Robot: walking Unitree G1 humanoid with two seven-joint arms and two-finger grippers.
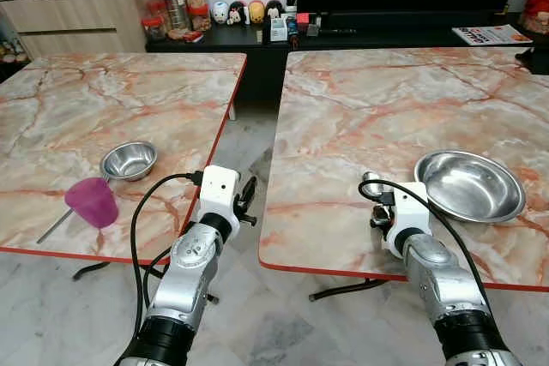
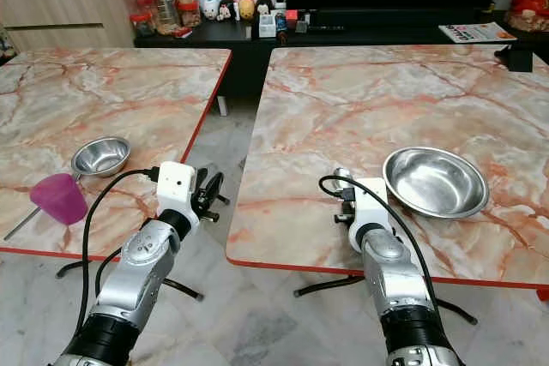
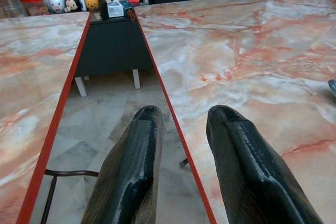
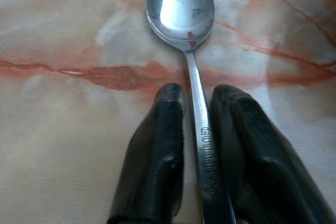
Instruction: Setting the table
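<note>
My right gripper point(image 4: 197, 95) is partly open around the handle of a steel spoon point(image 4: 180, 6), which lies on the right marble table point(image 1: 360, 109). The spoon's bowl point(image 1: 371, 183) points away from me, just left of a large steel bowl point(image 1: 469, 184). My left gripper point(image 1: 247, 199) hangs open and empty over the gap between the two tables. On the left table point(image 1: 103, 100) stand a small steel bowl point(image 1: 129, 160) and a purple cup point(image 1: 92, 201). A thin metal utensil handle point(image 1: 50, 230) lies beside the cup.
A narrow strip of tiled floor point(image 1: 249, 152) separates the red-edged tables. Behind them a black console point(image 1: 257, 36) carries jars and figurines, with a wooden cabinet point(image 1: 77, 10) at far left. A magazine point(image 1: 491, 35) lies at the far right.
</note>
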